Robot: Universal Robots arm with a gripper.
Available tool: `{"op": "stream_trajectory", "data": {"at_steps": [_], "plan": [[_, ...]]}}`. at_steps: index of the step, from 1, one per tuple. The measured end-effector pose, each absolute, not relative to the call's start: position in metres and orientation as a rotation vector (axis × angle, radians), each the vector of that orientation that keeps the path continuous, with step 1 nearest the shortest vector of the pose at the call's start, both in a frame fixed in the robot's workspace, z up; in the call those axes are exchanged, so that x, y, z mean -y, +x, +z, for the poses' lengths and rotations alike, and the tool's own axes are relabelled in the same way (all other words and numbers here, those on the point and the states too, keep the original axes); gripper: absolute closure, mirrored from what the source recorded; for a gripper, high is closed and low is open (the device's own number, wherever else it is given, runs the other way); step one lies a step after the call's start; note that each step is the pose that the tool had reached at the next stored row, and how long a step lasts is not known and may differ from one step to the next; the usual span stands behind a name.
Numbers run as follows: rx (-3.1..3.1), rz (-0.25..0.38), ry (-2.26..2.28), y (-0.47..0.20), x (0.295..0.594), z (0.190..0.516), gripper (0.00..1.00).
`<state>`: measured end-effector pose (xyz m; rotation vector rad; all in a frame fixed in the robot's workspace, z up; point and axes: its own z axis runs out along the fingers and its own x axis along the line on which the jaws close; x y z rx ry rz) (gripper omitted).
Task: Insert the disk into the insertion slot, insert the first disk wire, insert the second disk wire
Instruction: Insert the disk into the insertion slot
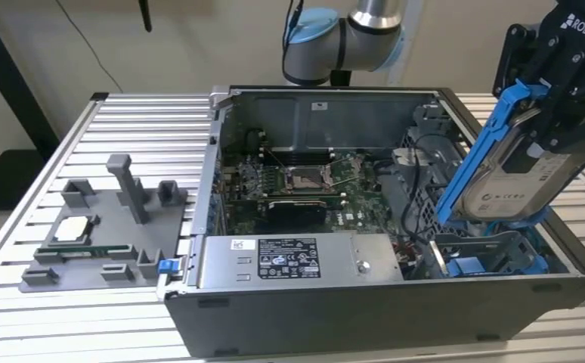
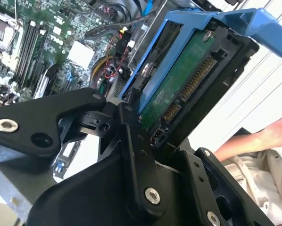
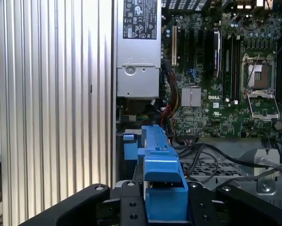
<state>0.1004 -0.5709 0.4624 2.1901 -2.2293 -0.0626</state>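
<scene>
Gripper [image 1: 555, 125] clamps the tilted disk [image 1: 519, 180]; insertion slot [image 1: 484, 261] sits at its 6 o'clock. Clean seating likely needs edges squared first.

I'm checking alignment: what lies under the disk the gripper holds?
Below the disk, clamped in the gripper, sits the blue-sided slot, inside the computer case. The slot's floor is hidden behind its frame and the disk's lower end.

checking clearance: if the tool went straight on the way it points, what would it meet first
Probably the insertion slot: the tool, shut on the disk, points down at its blue side pieces, though depth is unclear.
</scene>
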Motion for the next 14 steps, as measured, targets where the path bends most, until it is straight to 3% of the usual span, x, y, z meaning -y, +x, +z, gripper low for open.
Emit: {"op": "stream_trajectory", "data": {"at_steps": [14], "plan": [[2.230,-0.064,2.190,0.1003,0.5710,0.4603,1.00]]}}
